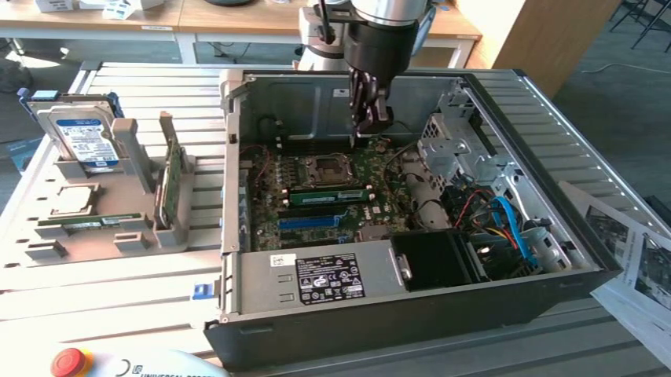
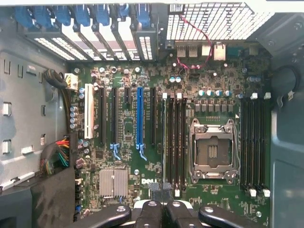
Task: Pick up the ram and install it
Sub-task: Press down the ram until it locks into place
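Observation:
A ram (image 1: 327, 195), a narrow green stick, stands on edge in a slot on the motherboard (image 1: 314, 169), just in front of the CPU socket (image 1: 323, 168). My gripper (image 1: 372, 119) hangs above the rear of the board, behind the socket and well clear of that stick. Its fingers are shut and I see nothing between them. In the wrist view the gripper (image 2: 161, 211) looks straight down on the board, beside the black memory slots (image 2: 175, 142) and the CPU socket (image 2: 212, 152). Another narrow green stick (image 1: 93, 222) lies in the grey tray (image 1: 157, 236) outside the case.
The open computer case (image 1: 419, 314) has tall walls around the board, a power supply (image 1: 325, 279) at the front and a drive cage (image 1: 451, 145) with cables (image 1: 508, 220) at the exterior view's right. The tray also holds a hard drive (image 1: 84, 137) and an upright green card (image 1: 168, 184).

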`<state>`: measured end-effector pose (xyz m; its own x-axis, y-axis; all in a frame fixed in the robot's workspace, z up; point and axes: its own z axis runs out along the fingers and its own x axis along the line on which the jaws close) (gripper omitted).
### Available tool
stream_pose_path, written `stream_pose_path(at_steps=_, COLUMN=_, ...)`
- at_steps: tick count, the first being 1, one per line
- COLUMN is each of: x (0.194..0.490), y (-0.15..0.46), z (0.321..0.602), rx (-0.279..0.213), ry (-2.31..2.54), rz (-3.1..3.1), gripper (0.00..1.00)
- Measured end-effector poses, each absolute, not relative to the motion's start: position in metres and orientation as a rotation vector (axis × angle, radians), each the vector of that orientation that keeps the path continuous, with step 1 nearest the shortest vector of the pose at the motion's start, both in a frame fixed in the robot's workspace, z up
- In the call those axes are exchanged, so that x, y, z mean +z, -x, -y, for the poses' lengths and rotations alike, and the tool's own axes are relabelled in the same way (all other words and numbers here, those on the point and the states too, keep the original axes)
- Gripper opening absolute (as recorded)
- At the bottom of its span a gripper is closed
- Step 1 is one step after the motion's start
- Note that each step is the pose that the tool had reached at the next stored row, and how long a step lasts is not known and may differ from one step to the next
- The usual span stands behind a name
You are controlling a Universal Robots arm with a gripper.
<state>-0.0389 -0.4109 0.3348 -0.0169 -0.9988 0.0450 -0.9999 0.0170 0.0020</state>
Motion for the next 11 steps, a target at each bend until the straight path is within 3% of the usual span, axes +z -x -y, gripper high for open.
stream_pose_path(at_steps=11, x=0.335, y=0.018, z=0.411, rx=0.047, ry=-2.179, rz=2.216, gripper=0.11)
